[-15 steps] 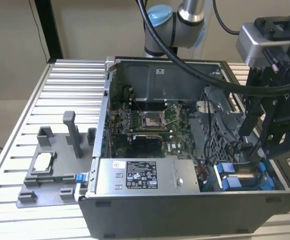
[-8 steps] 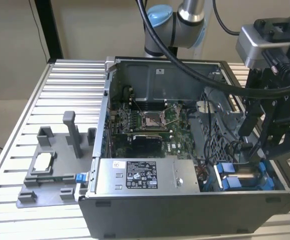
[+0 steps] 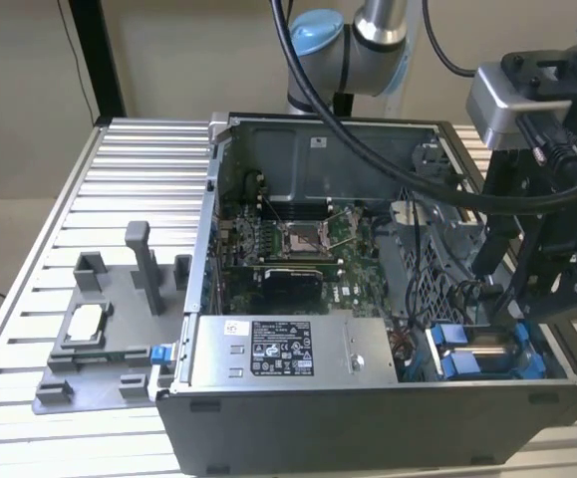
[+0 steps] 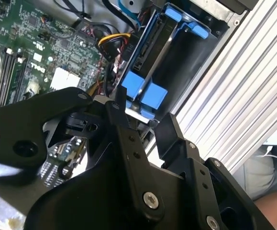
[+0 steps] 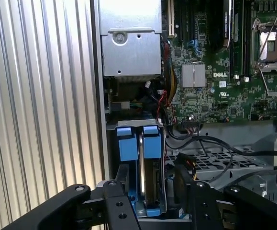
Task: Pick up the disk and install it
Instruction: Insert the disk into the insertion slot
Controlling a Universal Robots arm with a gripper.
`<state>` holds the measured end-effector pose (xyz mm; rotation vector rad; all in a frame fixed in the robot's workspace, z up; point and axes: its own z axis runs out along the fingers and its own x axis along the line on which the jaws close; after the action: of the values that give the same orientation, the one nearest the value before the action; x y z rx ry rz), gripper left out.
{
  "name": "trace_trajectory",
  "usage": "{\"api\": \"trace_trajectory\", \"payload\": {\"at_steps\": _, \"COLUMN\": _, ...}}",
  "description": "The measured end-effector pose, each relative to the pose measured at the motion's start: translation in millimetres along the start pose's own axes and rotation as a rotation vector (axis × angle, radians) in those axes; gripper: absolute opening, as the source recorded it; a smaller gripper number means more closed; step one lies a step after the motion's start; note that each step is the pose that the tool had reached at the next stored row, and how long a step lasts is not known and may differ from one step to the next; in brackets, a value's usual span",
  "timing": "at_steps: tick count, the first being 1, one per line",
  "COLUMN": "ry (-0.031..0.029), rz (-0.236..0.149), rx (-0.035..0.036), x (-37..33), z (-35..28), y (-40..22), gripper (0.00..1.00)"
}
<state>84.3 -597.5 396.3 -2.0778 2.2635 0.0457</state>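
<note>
The disk (image 3: 487,349), silver with a blue carrier frame, stands on edge in the drive bay at the front corner of the open computer case (image 3: 368,423), on the exterior view's right. My gripper (image 3: 515,311) hangs directly over it. In the first wrist view the gripper (image 5: 151,177) is open, its black fingers (image 5: 122,176) on either side of the disk (image 5: 140,167), with the blue carrier tabs (image 5: 151,143) just beyond them. In the second wrist view the gripper (image 4: 145,117) sits just short of the blue tabs (image 4: 145,93), one finger close to the carrier.
A grey power supply box (image 3: 288,349) with a sticker sits beside the bay, the motherboard (image 3: 298,239) behind it. Loose cables (image 4: 112,40) run near the bay. A grey fixture (image 3: 99,339) holding a small silver chip (image 3: 87,321) stands left of the case. A person's arm (image 4: 272,201) shows beyond the table edge.
</note>
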Motion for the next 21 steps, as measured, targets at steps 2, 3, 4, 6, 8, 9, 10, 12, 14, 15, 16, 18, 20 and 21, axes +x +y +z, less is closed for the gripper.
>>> {"api": "trace_trajectory", "payload": {"at_steps": 2, "ry": -0.0096, "rz": 0.0, "rx": 0.0015, "x": -0.2, "z": 0.8, "y": -0.5, "gripper": 1.0}}
{"api": "trace_trajectory", "payload": {"at_steps": 3, "ry": -0.0181, "rz": 0.0, "rx": 0.0027, "x": -0.4, "z": 1.0, "y": -0.6, "gripper": 1.0}}
{"api": "trace_trajectory", "payload": {"at_steps": 4, "ry": -0.0262, "rz": 0.0, "rx": 0.0039, "x": -0.6, "z": 1.3, "y": -0.8, "gripper": 1.0}}
{"api": "trace_trajectory", "payload": {"at_steps": 6, "ry": -0.0406, "rz": 0.0, "rx": 0.0063, "x": -0.8, "z": 1.8, "y": -1.2, "gripper": 1.0}}
{"api": "trace_trajectory", "payload": {"at_steps": 8, "ry": -0.049, "rz": 0.0, "rx": 0.0076, "x": -1.1, "z": 3.1, "y": -2.3, "gripper": 1.0}}
{"api": "trace_trajectory", "payload": {"at_steps": 9, "ry": -0.0516, "rz": 0.0, "rx": 0.0076, "x": -1.3, "z": 4.5, "y": -3.1, "gripper": 1.0}}
{"api": "trace_trajectory", "payload": {"at_steps": 10, "ry": -0.0533, "rz": 0.0, "rx": 0.0076, "x": -1.7, "z": 5.5, "y": -3.8, "gripper": 1.0}}
{"api": "trace_trajectory", "payload": {"at_steps": 12, "ry": -0.0576, "rz": 0.0, "rx": 0.0077, "x": -2.3, "z": 8.0, "y": -5.4, "gripper": 1.0}}
{"api": "trace_trajectory", "payload": {"at_steps": 14, "ry": -0.0644, "rz": 0.0, "rx": 0.0076, "x": -3.0, "z": 9.8, "y": -7.5, "gripper": 1.0}}
{"api": "trace_trajectory", "payload": {"at_steps": 15, "ry": -0.0698, "rz": 0.001, "rx": 0.008, "x": -3.5, "z": 10.3, "y": -8.6, "gripper": 1.0}}
{"api": "trace_trajectory", "payload": {"at_steps": 16, "ry": -0.076, "rz": 0.001, "rx": 0.0089, "x": -4.3, "z": 10.8, "y": -9.5, "gripper": 1.0}}
{"api": "trace_trajectory", "payload": {"at_steps": 18, "ry": -0.0869, "rz": 0.001, "rx": 0.0113, "x": -5.8, "z": 11.9, "y": -11.0, "gripper": 1.0}}
{"api": "trace_trajectory", "payload": {"at_steps": 20, "ry": -0.0948, "rz": 0.001, "rx": 0.012, "x": -6.5, "z": 13.7, "y": -12.8, "gripper": 1.0}}
{"api": "trace_trajectory", "payload": {"at_steps": 21, "ry": -0.0977, "rz": 0.001, "rx": 0.012, "x": -6.7, "z": 14.7, "y": -13.8, "gripper": 1.0}}
